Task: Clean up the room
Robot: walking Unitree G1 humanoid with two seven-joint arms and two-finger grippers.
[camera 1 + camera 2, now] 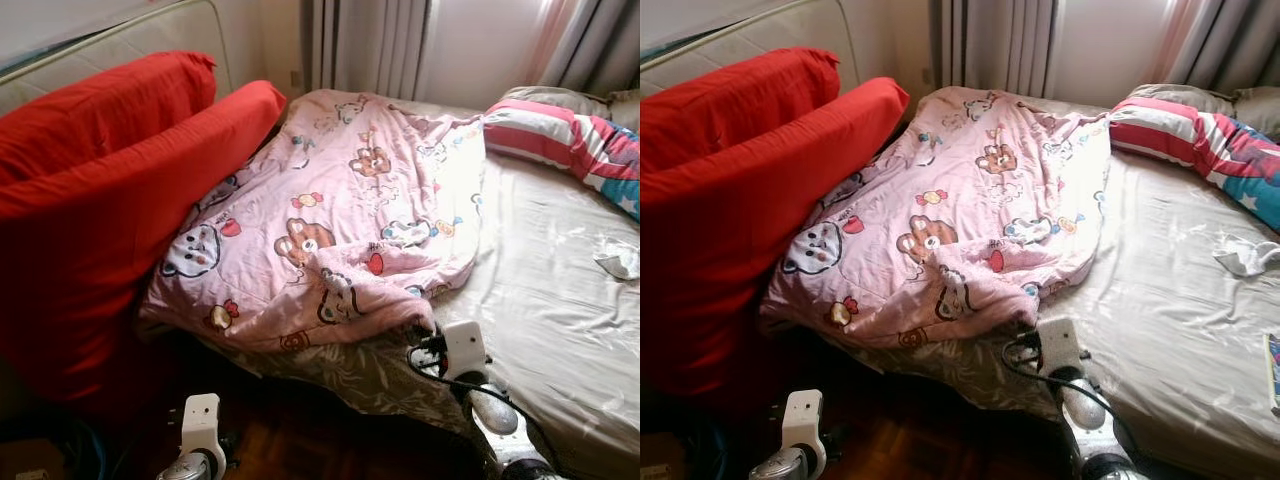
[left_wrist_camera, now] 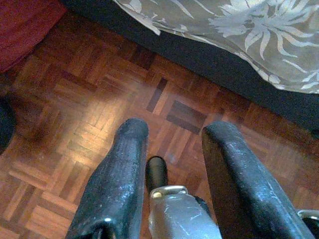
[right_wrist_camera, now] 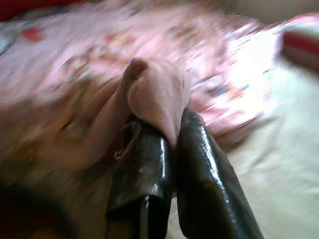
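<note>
One fold of the pink blanket (image 3: pixel 159 94) is pinched between the fingers of the right gripper (image 3: pixel 172 134), at the bed's (image 1: pixel 560 330) six-o'clock edge. The pinch looks shallow, so a hard pull could slip the cloth free or drag the blanket onto the floor (image 2: pixel 89 124). Left gripper (image 2: pixel 174 154) hangs spread and empty.

No words, labels, brand names or numbers can be read anywhere but on the pink blanket. The pink quilted blanket (image 1: pixel 340 220) lying across the bed carries only cartoon bears and sweets, with small "HA!" lettering. The striped red, white and blue pillow (image 1: pixel 575 140) at the far corner of the bed shows a white star shape but no writing.
</note>
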